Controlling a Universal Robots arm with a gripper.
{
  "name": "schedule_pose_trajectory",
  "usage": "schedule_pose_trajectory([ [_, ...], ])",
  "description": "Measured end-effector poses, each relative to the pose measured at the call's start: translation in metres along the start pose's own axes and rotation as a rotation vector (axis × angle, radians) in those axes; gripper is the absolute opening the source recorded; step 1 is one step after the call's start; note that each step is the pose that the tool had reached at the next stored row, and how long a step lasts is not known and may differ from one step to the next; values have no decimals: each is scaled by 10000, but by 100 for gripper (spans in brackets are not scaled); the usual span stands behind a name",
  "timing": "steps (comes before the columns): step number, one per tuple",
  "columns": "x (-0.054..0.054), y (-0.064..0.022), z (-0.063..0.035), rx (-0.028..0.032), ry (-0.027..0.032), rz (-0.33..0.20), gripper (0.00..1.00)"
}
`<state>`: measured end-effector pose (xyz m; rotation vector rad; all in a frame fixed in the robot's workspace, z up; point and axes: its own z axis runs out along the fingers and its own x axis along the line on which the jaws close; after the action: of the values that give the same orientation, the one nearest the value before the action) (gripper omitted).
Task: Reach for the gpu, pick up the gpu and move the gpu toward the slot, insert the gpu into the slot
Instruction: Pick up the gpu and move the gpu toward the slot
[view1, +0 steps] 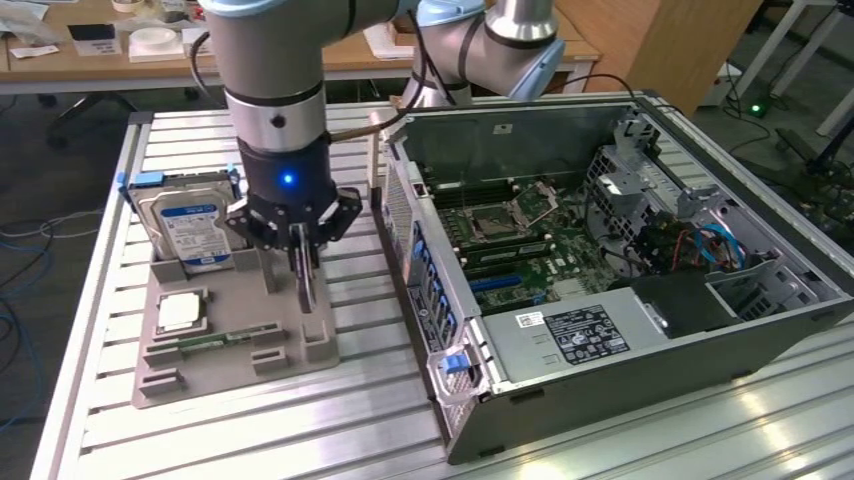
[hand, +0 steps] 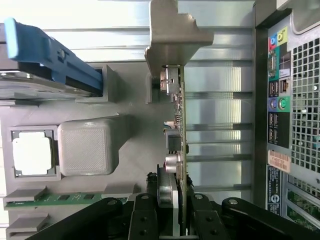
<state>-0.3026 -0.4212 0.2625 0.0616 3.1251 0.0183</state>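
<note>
Counting from the exterior view's left, I see one hard drive (view1: 187, 225) standing upright in one gray fixture (view1: 227, 375). One processor (view1: 180, 312) lies flat and one memory stick (view1: 214, 342) stands on its long edge in it. One gripper (view1: 304, 262) comes next, its fingers (hand: 145, 220) clamped on the one gpu (view1: 308, 290). The card hangs edgewise over the fixture, bracket (hand: 172, 40) at the end away from the fingers; whether it touches I cannot tell. Further right lies one open computer case (view1: 641, 385). Its rear wall (view1: 400, 215) stands between the card and the slot (view1: 505, 284) on the motherboard (view1: 561, 260).
</note>
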Motion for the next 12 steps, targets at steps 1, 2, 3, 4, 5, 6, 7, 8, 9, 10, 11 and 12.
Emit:
schedule_pose_trajectory([
  [1,0,0,-24,1,1,0,28],
  [2,-1,1,-44,0,0,0,28],
  [3,-1,1,-68,1,1,0,28],
  [4,-1,1,-94,1,1,1,28],
  [5,-2,1,-122,0,0,1,28],
  [6,-2,2,-150,0,0,1,28],
  [7,-3,2,-183,1,0,0,28],
  [8,-3,2,-215,1,0,0,28],
  [9,-4,3,-249,1,0,0,28],
  [10,-4,3,-284,1,0,0,28],
  [11,-5,4,-313,1,0,0,28],
  [12,-5,4,-344,1,0,0,28],
])
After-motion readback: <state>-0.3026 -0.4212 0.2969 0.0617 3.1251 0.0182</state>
